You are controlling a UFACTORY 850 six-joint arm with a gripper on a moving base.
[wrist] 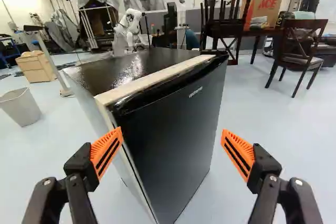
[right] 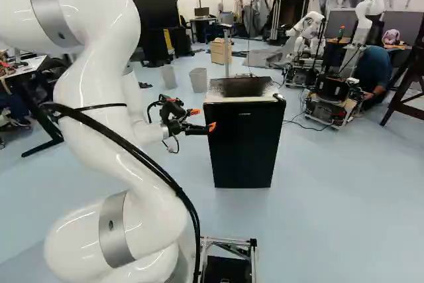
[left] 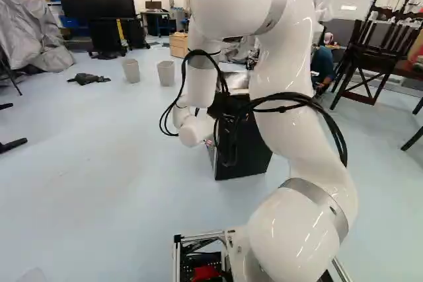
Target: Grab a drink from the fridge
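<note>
So, progress check: honestly it looks pretty early. The fridge (wrist: 176, 129) sits right at 12 o'clock from the end effector (wrist: 172, 152), turned at an angle, and its door (wrist: 181, 114) looks shut. The end effector is wide open with nothing gripped. One orange pad (wrist: 108, 150) is right by the door's near edge, but I can't tell if it's touching. The other is over toward 1 o'clock, off past the door front.

No drink visible anywhere. I'd guess it's inside, but can't confirm that. The approach part seems mostly handled, with the arm (right: 99, 91) reaching out to about 12 o'clock from the base in the right base view. Left to do: get the door open, find a drink, grab it, bring it out.

Next move is probably hooking that near edge, since the hinge (right: 279, 97) seems to be on the far side. Might slip off, or shove the whole fridge, imo.
</note>
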